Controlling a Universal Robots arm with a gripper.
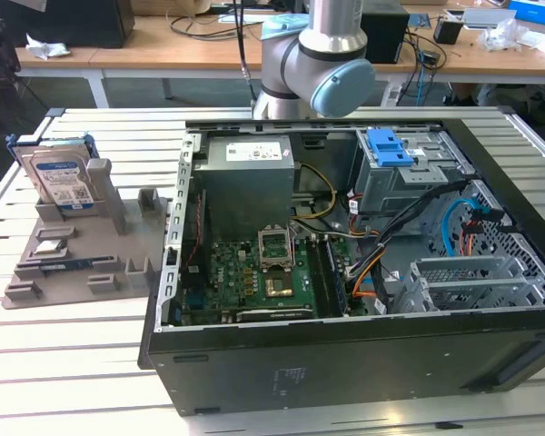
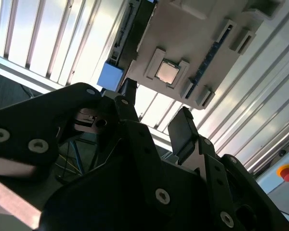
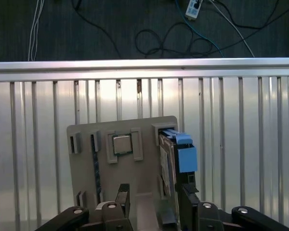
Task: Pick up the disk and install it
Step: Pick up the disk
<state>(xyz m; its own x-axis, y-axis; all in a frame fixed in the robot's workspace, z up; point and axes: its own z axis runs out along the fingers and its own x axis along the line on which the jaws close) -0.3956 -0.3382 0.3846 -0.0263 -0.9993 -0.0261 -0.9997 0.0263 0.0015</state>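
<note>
The disk [image 1: 59,182] stands on its edge in a slot of a grey holder [image 1: 82,263] on the slatted table, at the exterior view's left. It is silver with a blue-and-white label and a blue caddy frame. In the first wrist view the disk [image 3: 169,161] shows edge-on with its blue end tab upward in the holder [image 3: 135,173]. My gripper [image 3: 154,197] hangs above the holder, open, with nothing between its dark fingers [image 3: 185,195]. In the second wrist view the gripper [image 2: 156,113] is open too, and the disk's blue tab [image 2: 110,74] lies just beyond one fingertip.
An open computer case [image 1: 345,363] lies on the table at the exterior view's middle and right, with a grey power-supply box [image 1: 245,177], a motherboard [image 1: 263,272] and a drive bay with a blue tab [image 1: 388,145]. A processor chip [image 3: 121,144] sits in the holder. The table's edge [image 3: 144,65] is beyond the holder.
</note>
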